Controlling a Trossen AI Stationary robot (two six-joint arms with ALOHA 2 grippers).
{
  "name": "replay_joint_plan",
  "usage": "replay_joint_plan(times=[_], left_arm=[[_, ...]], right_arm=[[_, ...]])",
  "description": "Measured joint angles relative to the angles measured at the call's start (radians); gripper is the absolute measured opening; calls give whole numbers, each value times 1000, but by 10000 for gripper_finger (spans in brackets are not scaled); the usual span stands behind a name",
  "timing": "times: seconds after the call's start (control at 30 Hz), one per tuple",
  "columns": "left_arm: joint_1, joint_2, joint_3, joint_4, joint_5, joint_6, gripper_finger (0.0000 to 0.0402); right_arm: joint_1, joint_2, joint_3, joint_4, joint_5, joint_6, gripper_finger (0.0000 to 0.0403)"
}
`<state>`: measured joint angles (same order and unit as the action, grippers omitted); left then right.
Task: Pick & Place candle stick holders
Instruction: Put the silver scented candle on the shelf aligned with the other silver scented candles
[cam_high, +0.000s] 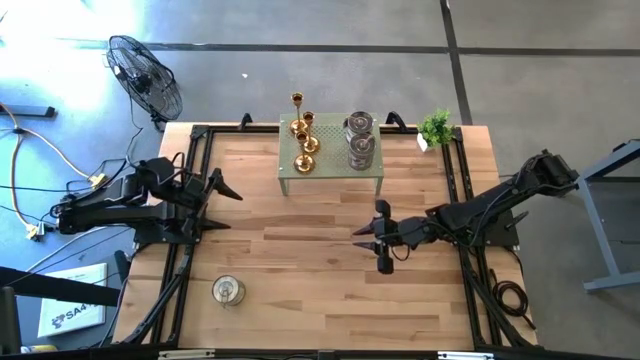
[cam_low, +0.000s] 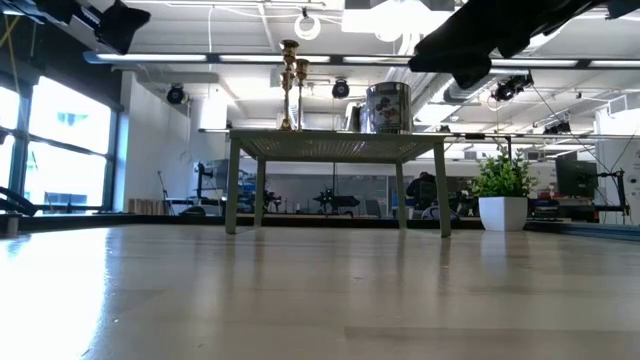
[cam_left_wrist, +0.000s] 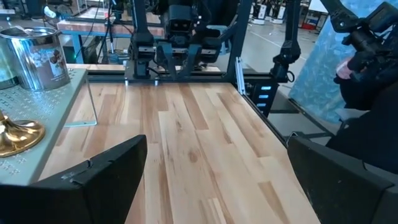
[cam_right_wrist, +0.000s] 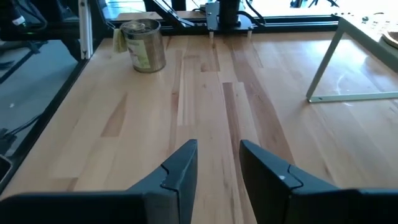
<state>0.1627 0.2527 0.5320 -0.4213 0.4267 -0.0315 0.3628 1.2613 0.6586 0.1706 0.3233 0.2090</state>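
A small pale-green stand (cam_high: 330, 178) sits at the table's far middle. Three gold candle stick holders (cam_high: 303, 135) stand on its left half by their round bases, and two silver-grey jar-like holders (cam_high: 360, 140) on its right half. A third silver holder (cam_high: 228, 291) stands upright on the table near the front left; it also shows as the silver holder (cam_right_wrist: 144, 45) in the right wrist view. My left gripper (cam_high: 225, 207) hovers open at the table's left, with nothing between its fingers (cam_left_wrist: 134, 155). My right gripper (cam_high: 360, 233) hovers right of centre, its fingers a narrow gap apart, holding nothing (cam_right_wrist: 219, 149).
A green potted plant (cam_high: 436, 127) stands at the far right, beside the stand. Black rails (cam_high: 190, 180) run along the table's left and right sides. Bare wood lies between the two grippers and toward the near edge. A fan (cam_high: 145, 75) stands on the floor beyond the far left corner.
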Motion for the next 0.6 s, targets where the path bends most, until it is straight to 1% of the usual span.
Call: replay_joint_plan(times=[0.13, 0.23, 0.37, 0.53, 0.6], left_arm=[[0, 0, 0, 0, -18, 0, 380], [0, 0, 0, 0, -9, -1, 380], [0, 0, 0, 16, 61, -33, 380], [0, 0, 1, 24, 133, -26, 380], [0, 0, 1, 21, 144, -25, 380]], right_arm=[[20, 0, 0, 12, 0, 1, 114], [39, 0, 0, 31, 0, 1, 114], [68, 0, 0, 38, 8, 2, 115], [91, 0, 0, 38, 49, 27, 114], [94, 0, 0, 39, 55, 39, 114]])
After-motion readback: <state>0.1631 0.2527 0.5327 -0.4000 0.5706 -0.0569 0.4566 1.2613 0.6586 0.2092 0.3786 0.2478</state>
